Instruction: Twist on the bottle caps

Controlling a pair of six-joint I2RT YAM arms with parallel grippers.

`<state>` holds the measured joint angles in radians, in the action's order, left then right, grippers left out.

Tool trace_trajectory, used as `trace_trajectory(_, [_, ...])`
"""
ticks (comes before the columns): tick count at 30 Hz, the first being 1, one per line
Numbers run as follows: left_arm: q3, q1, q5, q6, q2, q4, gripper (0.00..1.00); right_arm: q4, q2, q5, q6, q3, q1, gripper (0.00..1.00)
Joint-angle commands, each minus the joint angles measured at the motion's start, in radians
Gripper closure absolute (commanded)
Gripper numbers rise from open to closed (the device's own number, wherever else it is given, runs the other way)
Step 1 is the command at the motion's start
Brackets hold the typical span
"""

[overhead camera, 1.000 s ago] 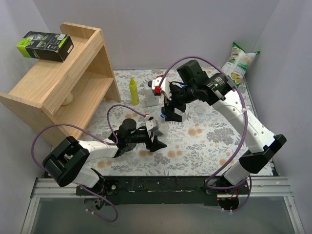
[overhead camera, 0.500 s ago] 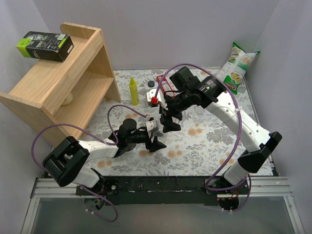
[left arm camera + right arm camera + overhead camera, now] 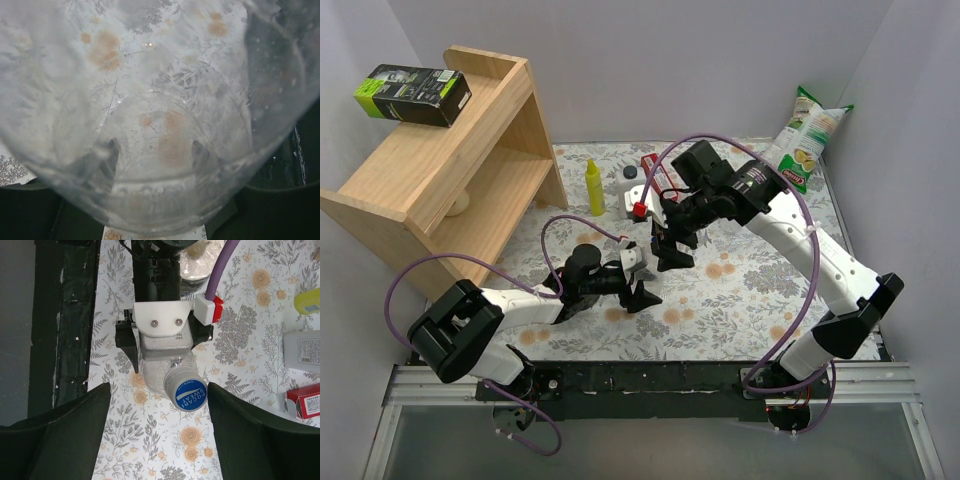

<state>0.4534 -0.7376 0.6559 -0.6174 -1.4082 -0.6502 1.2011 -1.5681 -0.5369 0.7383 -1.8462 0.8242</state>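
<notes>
My left gripper [image 3: 640, 288] is shut on a clear bottle [image 3: 159, 371], held low over the flowered table; that bottle fills the left wrist view [image 3: 160, 100], and both fingers show through its wall. A blue cap [image 3: 186, 388] sits on the bottle's neck, tilted toward the right wrist camera. My right gripper [image 3: 670, 257] hangs just above the bottle, open and empty. In the right wrist view its two dark fingers [image 3: 60, 435] stand wide apart either side of the cap and do not touch it.
A slim yellow bottle [image 3: 594, 188], a white black-capped bottle [image 3: 630, 190] and a red box [image 3: 655, 168] stand behind the grippers. A snack bag [image 3: 807, 135] leans at the back right. A wooden shelf [image 3: 450, 170] with a black-green box [image 3: 412, 95] fills the left.
My right gripper has moved down and a little back toward my base, toward the capped bottle in my left gripper. The left arm and bottle have stayed put.
</notes>
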Motion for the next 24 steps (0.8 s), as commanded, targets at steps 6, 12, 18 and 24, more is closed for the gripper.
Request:
trace_trajectory(6, [-0.004, 0.004, -0.091, -0.042, 0.049, -0.069, 1.0, 0.109, 0.062, 0.029, -0.045, 0.062, 0.001, 0.21])
trace_trajectory(12, [0.001, 0.006, -0.117, -0.051, 0.048, -0.082, 1.0, 0.109, 0.109, 0.072, -0.065, 0.119, 0.001, 0.25])
trace_trajectory(18, [0.021, 0.009, -0.043, 0.01, 0.037, -0.003, 1.0, 0.082, 0.111, 0.121, -0.06, 0.053, -0.005, 0.28])
trace_trajectory(24, [0.027, 0.024, -0.004, 0.064, 0.014, 0.046, 1.0, -0.063, 0.016, 0.098, -0.086, -0.059, -0.033, 0.15])
